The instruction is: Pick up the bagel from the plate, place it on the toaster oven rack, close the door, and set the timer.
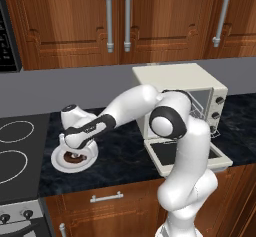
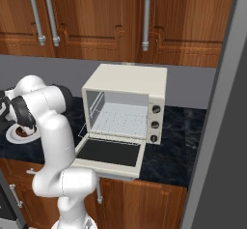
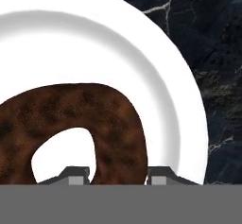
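The dark brown bagel (image 3: 118,119) lies on the white plate (image 3: 156,57). My gripper (image 3: 117,175) is down on it. One fingertip (image 3: 75,173) sits in the hole and the other outside the ring, both pressed against the ring's right limb. In the left base view the gripper (image 1: 76,152) hangs over the plate (image 1: 59,162) and bagel (image 1: 75,157) at the counter's left. The cream toaster oven stands to the right with its door (image 1: 187,157) folded down and the wire rack (image 2: 120,119) bare inside. The plate (image 2: 14,137) sits at the far left of the right base view.
Stove burners (image 1: 15,146) lie left of the plate. The toaster oven's knobs (image 2: 155,117) run down its right front. Wooden cabinets with bar handles (image 1: 127,20) hang above the dark marble counter (image 1: 125,151). A grey panel (image 2: 222,126) stands to the oven's right.
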Motion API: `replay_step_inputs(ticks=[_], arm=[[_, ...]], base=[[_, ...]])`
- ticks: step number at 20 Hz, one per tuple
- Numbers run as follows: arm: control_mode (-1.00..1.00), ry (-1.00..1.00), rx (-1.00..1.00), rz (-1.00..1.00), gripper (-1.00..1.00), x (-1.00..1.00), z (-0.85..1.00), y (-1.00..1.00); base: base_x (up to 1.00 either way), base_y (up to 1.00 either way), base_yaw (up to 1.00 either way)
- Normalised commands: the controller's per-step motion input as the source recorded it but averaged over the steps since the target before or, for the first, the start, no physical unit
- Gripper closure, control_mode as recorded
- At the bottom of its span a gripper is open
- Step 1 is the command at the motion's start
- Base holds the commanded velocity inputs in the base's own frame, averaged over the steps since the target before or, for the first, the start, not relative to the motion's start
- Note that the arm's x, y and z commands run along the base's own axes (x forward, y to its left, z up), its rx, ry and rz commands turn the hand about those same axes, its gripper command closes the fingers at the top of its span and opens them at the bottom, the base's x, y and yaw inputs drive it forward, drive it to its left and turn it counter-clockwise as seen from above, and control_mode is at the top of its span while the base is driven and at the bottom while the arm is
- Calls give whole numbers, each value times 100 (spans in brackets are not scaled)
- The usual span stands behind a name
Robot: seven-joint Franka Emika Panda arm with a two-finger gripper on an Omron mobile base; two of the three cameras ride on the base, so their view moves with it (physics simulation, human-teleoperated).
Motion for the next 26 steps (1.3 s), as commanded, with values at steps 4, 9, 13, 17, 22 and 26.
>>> replay_step_inputs(ticks=[4, 9, 13, 17, 22, 26], arm=[[-100, 0, 0, 0, 100, -6, -52, -31], [-100, 0, 0, -1, 100, -1, -99, -30], [-100, -5, 2, 0, 100, -27, -55, -30], [-100, -22, 9, -1, 100, -73, 78, -39], [-100, -20, 9, -3, 100, -52, 100, -40], [-100, -2, 6, -3, 100, -40, 69, -68]], base=[[0, 0, 0], [0, 0, 0], [0, 0, 0], [0, 0, 0], [0, 0, 0], [0, 0, 0]])
